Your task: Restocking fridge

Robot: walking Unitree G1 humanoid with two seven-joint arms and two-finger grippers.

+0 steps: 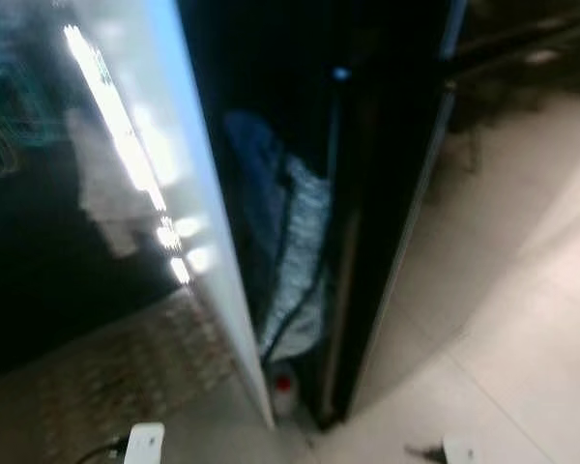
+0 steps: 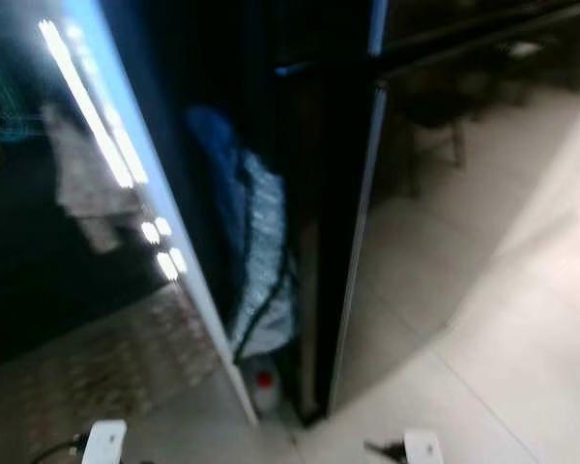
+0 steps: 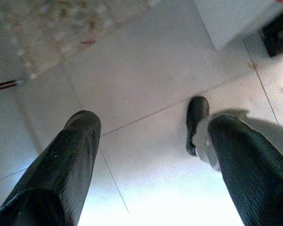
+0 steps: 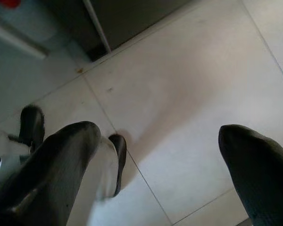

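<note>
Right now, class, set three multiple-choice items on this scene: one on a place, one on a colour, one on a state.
1. Where is the small bottle?
A. On the rug
B. Low in the dark gap beside the door's white edge
C. In the left claw

2. What colour is its cap?
A. Green
B. Red
C. Yellow

3. In what state is the left claw?
A. Open and empty
B. Shut on the bottle
C. Shut on a cloth

Key:
1 B: the bottle sits at the foot of the white door edge, in the gap.
2 B: the cap shows red, though the view is blurred.
3 A: the left claw has its fingers wide apart, with only floor between them.
</note>
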